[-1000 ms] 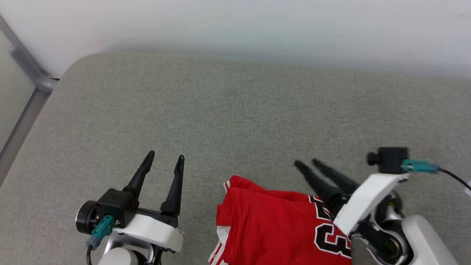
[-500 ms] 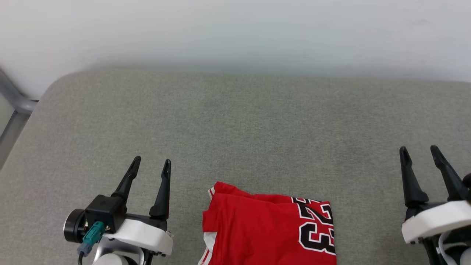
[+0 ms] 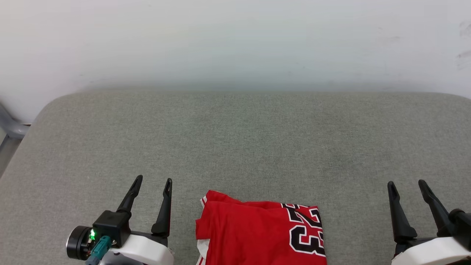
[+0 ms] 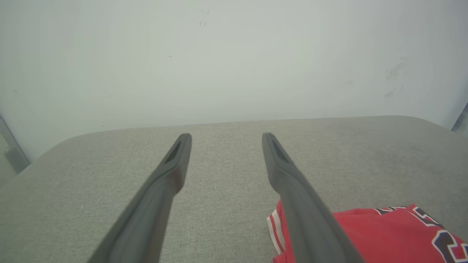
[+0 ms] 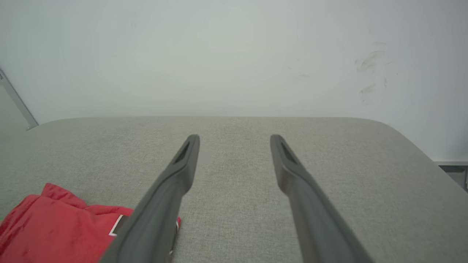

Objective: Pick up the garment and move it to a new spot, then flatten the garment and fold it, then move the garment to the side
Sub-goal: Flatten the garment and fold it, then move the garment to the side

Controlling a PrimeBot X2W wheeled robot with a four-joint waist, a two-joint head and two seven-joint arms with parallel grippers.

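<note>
My left pincer point(image 3: 153, 180) and right pincer point(image 3: 406, 183) hang spread, empty, at eight and four o'clock, clear of the folded shirt point(image 3: 257, 232) at six, probably to leave it undisturbed.

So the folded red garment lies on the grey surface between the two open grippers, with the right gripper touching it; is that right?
Not quite: in the head view the right gripper stands well apart from the garment, touching nothing. The rest holds: it lies folded on the grey surface between the left gripper and the right, both open.
</note>
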